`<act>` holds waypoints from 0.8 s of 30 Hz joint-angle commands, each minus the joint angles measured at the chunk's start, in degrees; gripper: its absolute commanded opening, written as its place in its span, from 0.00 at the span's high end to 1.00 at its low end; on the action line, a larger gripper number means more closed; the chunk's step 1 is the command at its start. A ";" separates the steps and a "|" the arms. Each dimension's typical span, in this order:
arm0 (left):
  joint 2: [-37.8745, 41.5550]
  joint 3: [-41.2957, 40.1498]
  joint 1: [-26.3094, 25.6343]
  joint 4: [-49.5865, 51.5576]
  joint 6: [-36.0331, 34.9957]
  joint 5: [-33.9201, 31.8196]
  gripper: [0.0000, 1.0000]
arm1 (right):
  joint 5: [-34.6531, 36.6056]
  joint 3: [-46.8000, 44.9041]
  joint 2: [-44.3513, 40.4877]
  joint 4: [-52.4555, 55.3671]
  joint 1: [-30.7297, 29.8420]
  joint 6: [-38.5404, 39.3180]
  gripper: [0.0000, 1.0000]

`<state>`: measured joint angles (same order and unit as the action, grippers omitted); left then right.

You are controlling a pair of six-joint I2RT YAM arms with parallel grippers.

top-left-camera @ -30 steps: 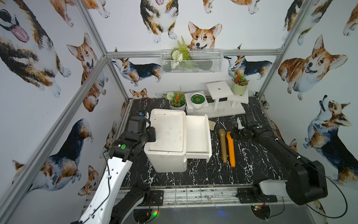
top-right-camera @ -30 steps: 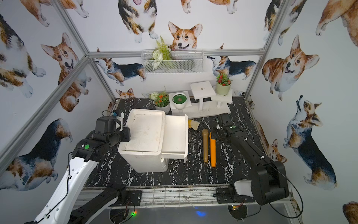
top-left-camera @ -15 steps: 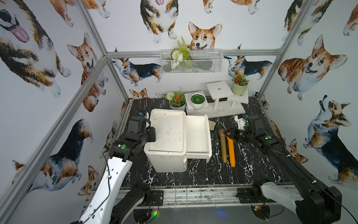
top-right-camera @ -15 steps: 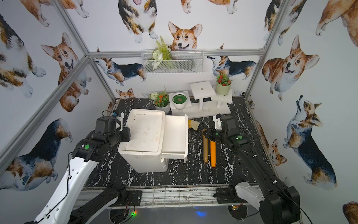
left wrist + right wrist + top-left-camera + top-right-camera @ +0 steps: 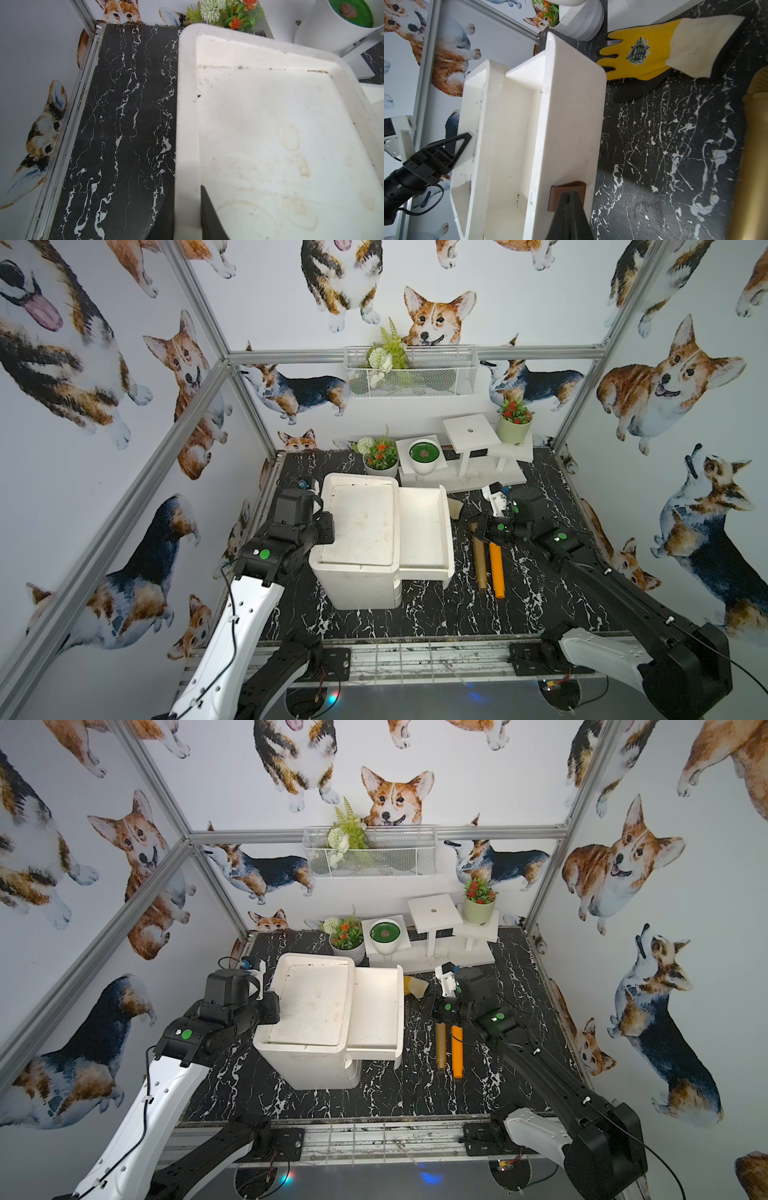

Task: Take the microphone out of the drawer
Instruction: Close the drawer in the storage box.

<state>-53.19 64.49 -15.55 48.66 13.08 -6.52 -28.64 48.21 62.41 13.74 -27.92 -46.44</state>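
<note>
The gold microphone (image 5: 480,564) (image 5: 440,1048) lies on the black marble table, to the right of the white cabinet (image 5: 357,522). It also shows at the edge of the right wrist view as a gold microphone body (image 5: 753,145). The cabinet's top drawer (image 5: 422,526) (image 5: 512,128) stands pulled out to the right with nothing in it. My right gripper (image 5: 476,531) (image 5: 570,194) is shut and empty, hovering by the microphone's head and pointing at the drawer's brown handle (image 5: 566,187). My left gripper (image 5: 327,529) (image 5: 188,199) is shut on the cabinet's left rim (image 5: 187,124).
An orange stick (image 5: 496,568) lies alongside the microphone. A yellow glove (image 5: 654,49) (image 5: 455,508) sits to the right of the drawer's far corner. Flower pots (image 5: 380,458) and white stands (image 5: 469,435) line the back wall. Walls close in on both sides.
The right gripper has shut and moved left toward the drawer front, over the microphone's head. The left arm, the cabinet and the microphone have not moved.
</note>
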 commanded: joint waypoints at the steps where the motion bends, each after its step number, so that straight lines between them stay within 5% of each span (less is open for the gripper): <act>1: -0.13 -0.17 -0.01 -2.35 2.31 3.62 1.00 | -0.46 0.63 0.01 -2.14 -0.81 -0.58 1.00; 24: -0.45 -0.15 -0.01 -2.87 2.91 4.46 1.00 | 0.51 2.10 4.53 -6.87 -7.43 -3.74 1.00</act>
<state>-53.49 64.49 -15.55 48.23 13.23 -6.33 -28.14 49.23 65.76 10.13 -34.06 -49.63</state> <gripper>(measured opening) 0.189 0.066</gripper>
